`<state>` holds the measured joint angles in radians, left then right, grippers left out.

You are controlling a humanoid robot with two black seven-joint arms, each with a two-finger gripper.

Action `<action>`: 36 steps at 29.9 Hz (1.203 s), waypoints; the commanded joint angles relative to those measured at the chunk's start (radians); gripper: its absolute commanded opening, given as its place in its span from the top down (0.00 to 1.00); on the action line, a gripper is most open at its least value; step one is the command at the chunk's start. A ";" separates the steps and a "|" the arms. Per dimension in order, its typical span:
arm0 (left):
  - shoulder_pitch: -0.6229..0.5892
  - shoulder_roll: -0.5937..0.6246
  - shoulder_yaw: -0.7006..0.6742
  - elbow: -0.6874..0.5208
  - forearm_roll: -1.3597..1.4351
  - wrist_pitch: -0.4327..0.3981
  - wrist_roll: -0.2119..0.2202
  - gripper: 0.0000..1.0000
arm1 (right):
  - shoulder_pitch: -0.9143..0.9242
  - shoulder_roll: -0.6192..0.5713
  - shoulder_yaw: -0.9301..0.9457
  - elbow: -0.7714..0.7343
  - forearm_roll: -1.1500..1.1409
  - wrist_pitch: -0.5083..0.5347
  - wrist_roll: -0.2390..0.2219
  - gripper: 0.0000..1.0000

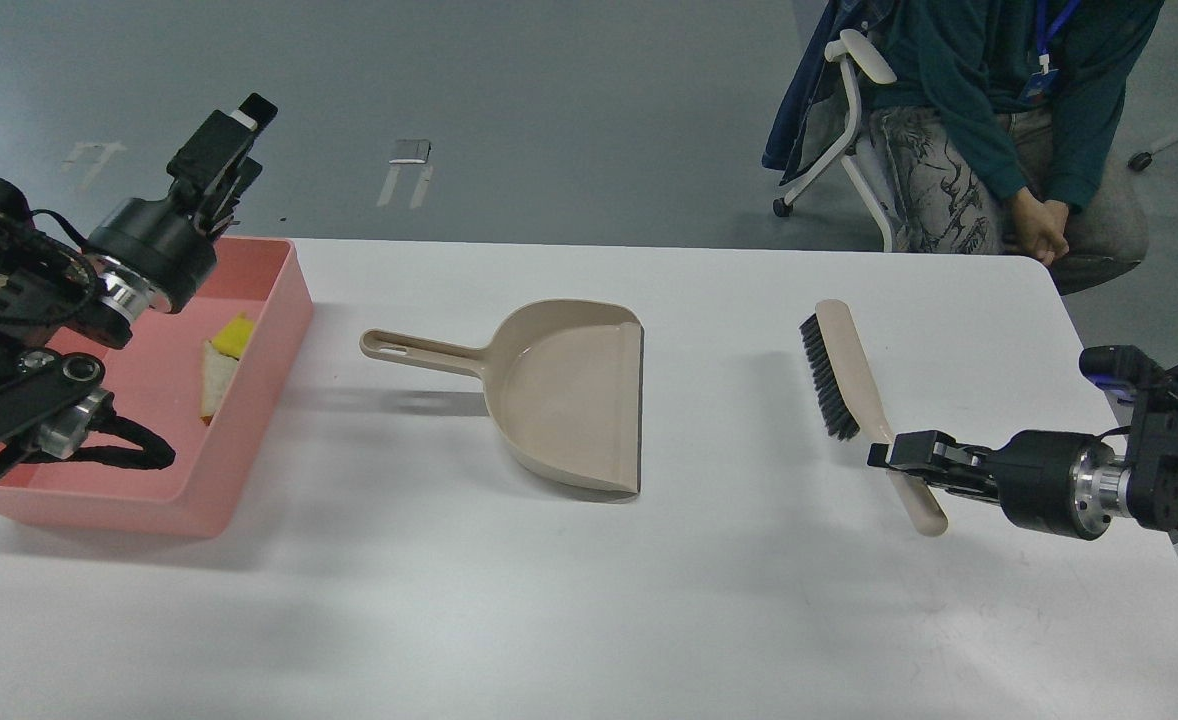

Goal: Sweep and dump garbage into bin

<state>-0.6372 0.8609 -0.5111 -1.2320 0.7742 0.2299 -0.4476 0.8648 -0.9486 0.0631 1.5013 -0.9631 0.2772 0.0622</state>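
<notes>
Garbage was already home, operator: the bright yellow sponge-like chunk (235, 335) and the triangular white bread slice with brown crust (217, 380) lay touching each other inside the shallow rectangular pink plastic bin (249, 440), close to its right wall at the table's left end. You had the left gripper (234, 150) lifted high above the bin's far edge, pointing away; its fingers ran together from this angle, so I could not tell whether they were parted or closed. The right gripper (899, 458) sat right at the handle of the beige brush with black bristles (854, 385), overlapping it, though a firm clamp could not be confirmed. That brush's long axis ran away from you, bristles at the far end, handle nearest the right arm. Between them the beige plastic dustpan (569, 390) rested empty, handle pointing toward the bin. Looked nearly finished to me.
</notes>
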 commanded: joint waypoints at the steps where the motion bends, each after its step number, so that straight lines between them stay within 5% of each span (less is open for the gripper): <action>1: -0.041 -0.039 0.000 0.045 -0.001 -0.009 0.001 0.02 | -0.013 0.011 0.000 -0.019 -0.057 -0.001 -0.001 1.00; 23: -0.056 -0.072 0.000 0.072 -0.001 -0.008 0.012 0.02 | -0.044 0.011 0.000 -0.036 -0.094 -0.049 -0.018 1.00; 36: -0.056 -0.074 0.000 0.072 -0.001 -0.008 0.012 0.03 | -0.047 0.013 0.000 -0.036 -0.089 -0.050 -0.025 0.73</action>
<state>-0.6933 0.7870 -0.5108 -1.1597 0.7730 0.2225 -0.4356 0.8183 -0.9357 0.0629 1.4641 -1.0538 0.2270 0.0367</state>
